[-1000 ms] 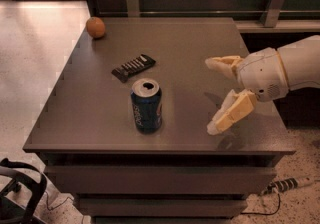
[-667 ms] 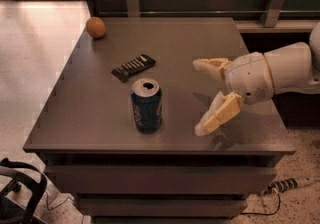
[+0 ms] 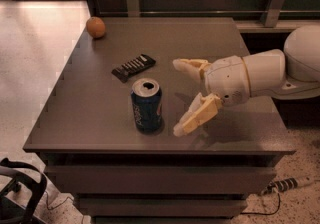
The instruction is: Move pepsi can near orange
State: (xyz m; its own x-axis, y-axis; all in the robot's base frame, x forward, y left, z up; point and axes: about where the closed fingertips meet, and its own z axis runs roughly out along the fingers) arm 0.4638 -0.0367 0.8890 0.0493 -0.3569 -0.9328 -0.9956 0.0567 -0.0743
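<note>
Your gripper [image 3: 177, 96], jaws spread wide and empty, has slid left since a moment ago. It now hangs just right of the upright pepsi can [image 3: 146, 105] near the surface's [image 3: 85, 113] front edge. The orange [image 3: 95, 27] sits unmoved at the far left corner, well apart.

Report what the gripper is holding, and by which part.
Nothing is held. The gripper hangs open beside the pepsi can, not touching it; the can stands free and upright on the table.
</note>
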